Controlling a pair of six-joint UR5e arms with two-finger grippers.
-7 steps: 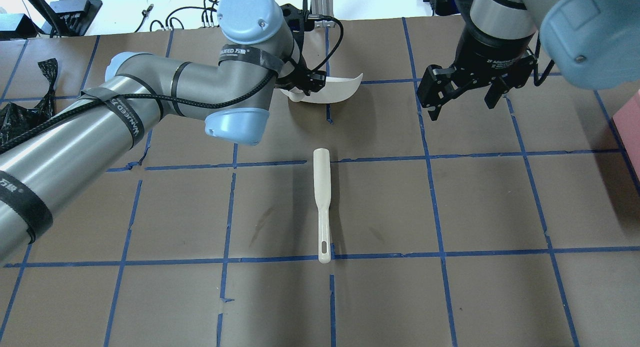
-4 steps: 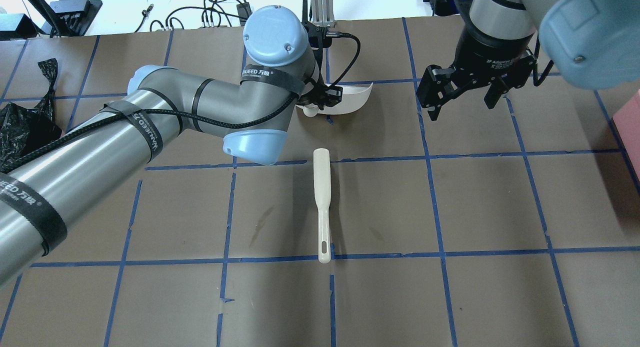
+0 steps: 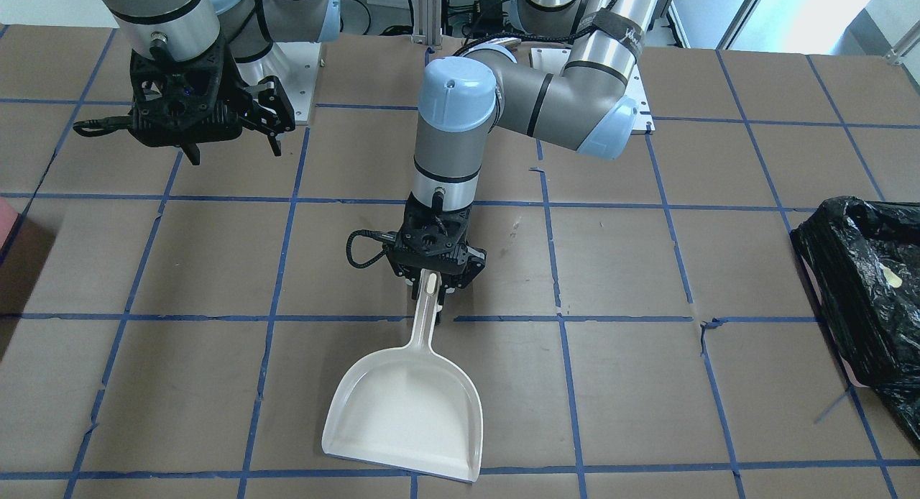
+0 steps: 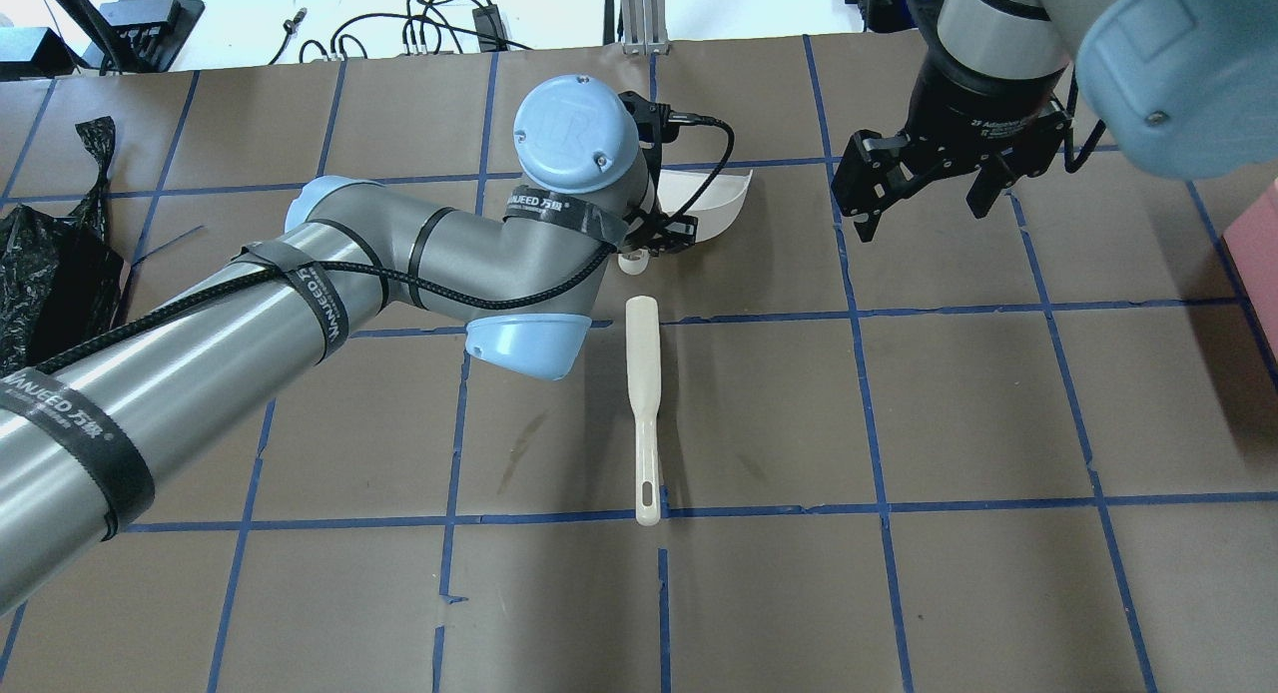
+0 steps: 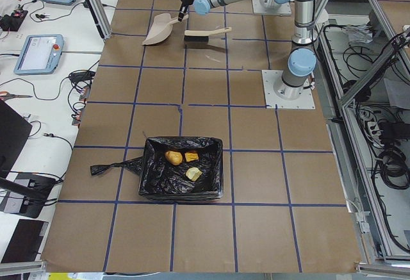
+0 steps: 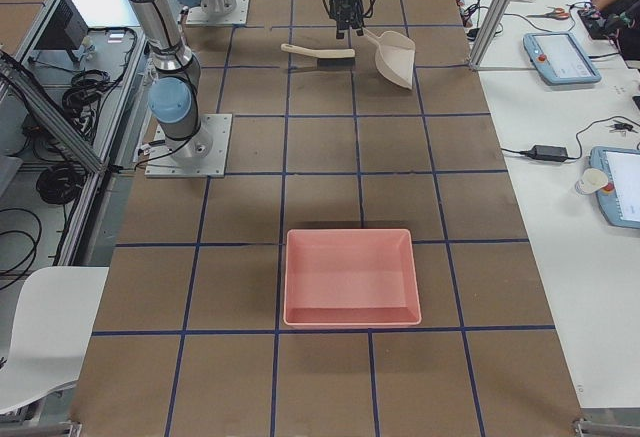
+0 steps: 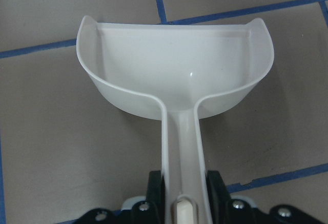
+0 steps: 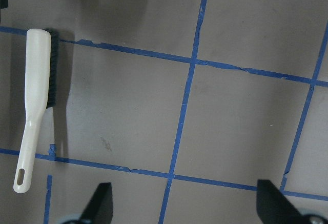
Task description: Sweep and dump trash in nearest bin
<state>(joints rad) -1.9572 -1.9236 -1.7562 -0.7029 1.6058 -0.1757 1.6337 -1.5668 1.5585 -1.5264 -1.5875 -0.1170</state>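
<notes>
My left gripper (image 3: 431, 289) is shut on the handle of an empty white dustpan (image 3: 406, 413), held low over the table's middle; both also show in the left wrist view, gripper (image 7: 182, 201) and dustpan (image 7: 174, 65). The bin (image 5: 182, 177), lined with a black bag, stands far to my left. The trash lies inside it: a tan lump (image 5: 173, 157) and two bread chunks (image 5: 191, 157) (image 5: 193, 173). A white brush (image 4: 644, 393) lies on the table near the dustpan. My right gripper (image 4: 924, 214) is open and empty, hovering to the right.
A pink tray (image 6: 350, 277) with no bag sits at the far right end of the table. Blue tape lines grid the brown table (image 4: 958, 403). Cables and boxes lie beyond the far edge (image 4: 399, 24).
My left arm has swung to the right, away from the bin, carrying the dustpan with it. The right arm and the brush have not moved.
</notes>
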